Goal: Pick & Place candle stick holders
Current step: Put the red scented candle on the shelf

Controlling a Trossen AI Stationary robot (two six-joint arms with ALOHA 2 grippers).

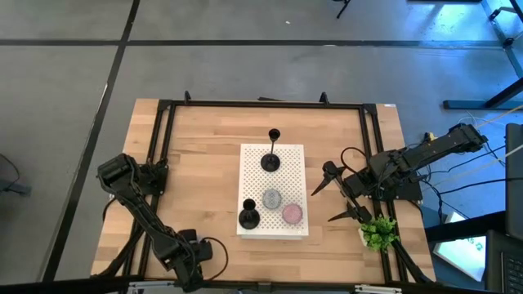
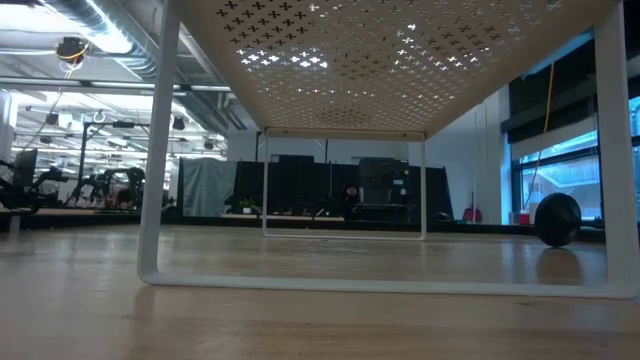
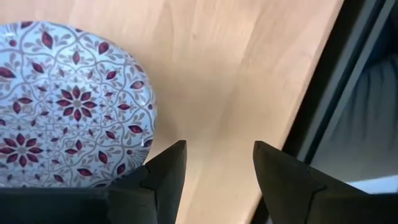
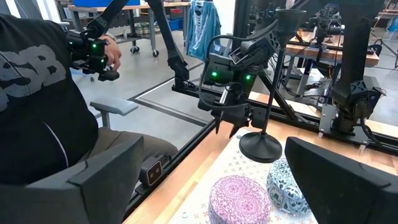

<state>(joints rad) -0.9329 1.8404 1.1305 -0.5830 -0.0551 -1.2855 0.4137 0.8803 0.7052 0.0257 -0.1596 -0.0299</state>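
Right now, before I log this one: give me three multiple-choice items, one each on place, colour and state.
1. The two visible holders stand: A on bare wood; B on the white rack; C in a gripper.
2. The bowl beside the grey bowl is: A green; B yellow; C pink.
3. The right gripper is: A open, empty; B shut on a holder; C shut on a bowl.
Key: B, both bases sit on the rack; C, it shows pink; A, its fingers spread beside the rack, holding nothing. The left gripper is moving at the table edge.
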